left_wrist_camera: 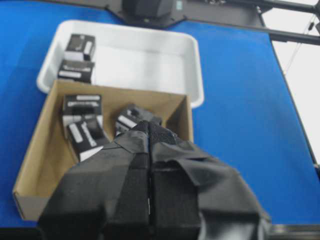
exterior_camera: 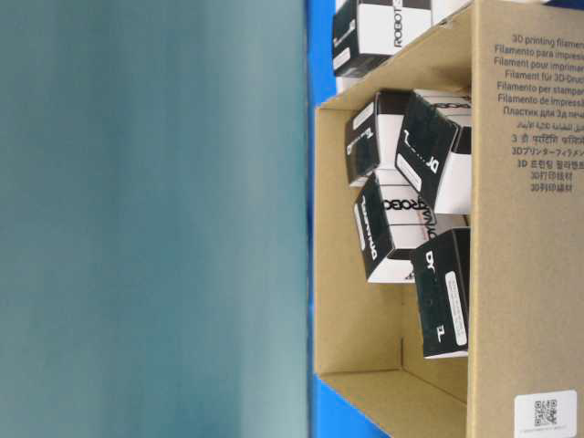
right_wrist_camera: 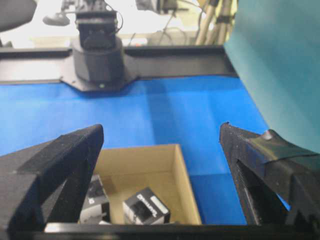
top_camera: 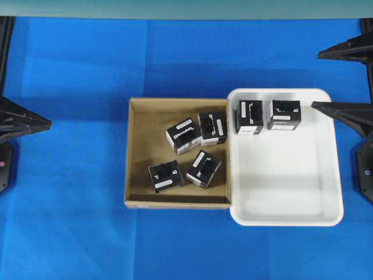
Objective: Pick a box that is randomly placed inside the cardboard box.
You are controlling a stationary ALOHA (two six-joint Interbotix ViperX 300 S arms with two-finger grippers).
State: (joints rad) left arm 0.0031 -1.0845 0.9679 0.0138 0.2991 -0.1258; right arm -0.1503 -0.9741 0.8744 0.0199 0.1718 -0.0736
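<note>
The brown cardboard box (top_camera: 140,140) sits mid-table with several black cartons inside. One lies near the middle (top_camera: 183,136), one beside it (top_camera: 213,127), and two toward the front (top_camera: 165,176) (top_camera: 203,169). My left gripper (top_camera: 48,122) hovers at the far left, well clear of the box, shut with nothing in it; in its wrist view the fingertips (left_wrist_camera: 149,126) meet above the cardboard box (left_wrist_camera: 45,150). My right gripper (top_camera: 316,80) is at the far right over the tray's back edge, jaws wide open and empty. Its wrist view looks between them (right_wrist_camera: 161,132) at two cartons (right_wrist_camera: 146,206).
A white plastic tray (top_camera: 285,175) touches the cardboard box's right wall and holds two black cartons (top_camera: 250,116) (top_camera: 284,114) at its back. Blue cloth covers the table around both. A teal panel (exterior_camera: 146,219) fills the left of the table-level view.
</note>
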